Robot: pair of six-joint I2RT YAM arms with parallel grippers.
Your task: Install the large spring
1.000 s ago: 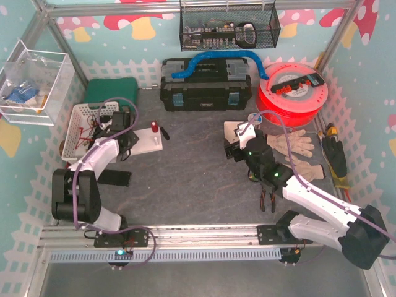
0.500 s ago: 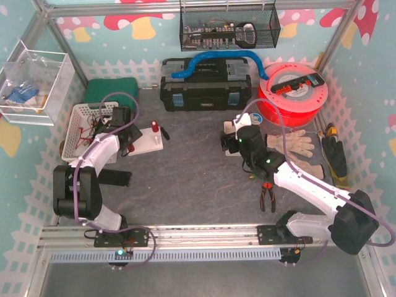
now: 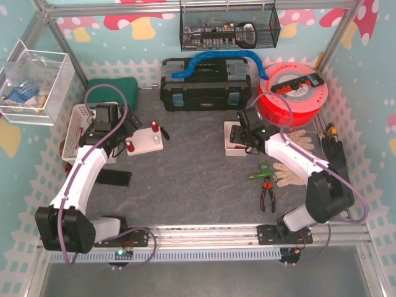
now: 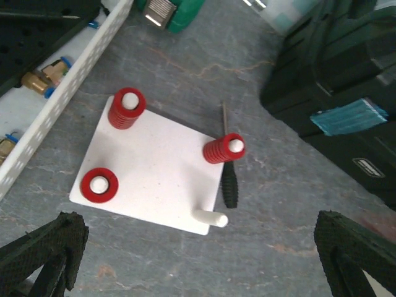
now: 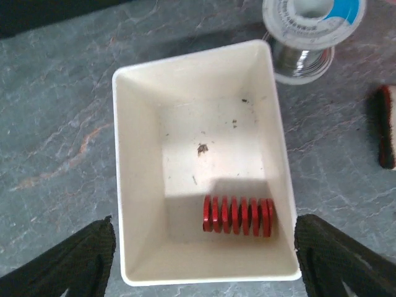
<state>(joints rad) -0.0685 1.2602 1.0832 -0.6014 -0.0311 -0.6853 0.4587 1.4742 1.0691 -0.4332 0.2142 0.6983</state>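
Observation:
The large spring, a red ribbed coil, lies on its side in the near right corner of a white bin, which also shows from above as the bin. My right gripper hangs open over the bin, one finger outside each side wall and nothing held. A white peg plate carries three shorter red springs on pegs, and one bare white peg stands at its near corner. My left gripper is open above the plate's near edge, holding nothing.
A black screwdriver lies against the plate's right edge. A white basket sits left of the plate, with a black toolbox and a red spool behind. Gloves and pliers lie to the right. A solder reel stands beyond the bin.
My left gripper has opened and now hangs above the plate's near edge. My right arm has swung toward the back and now hangs over the white bin.

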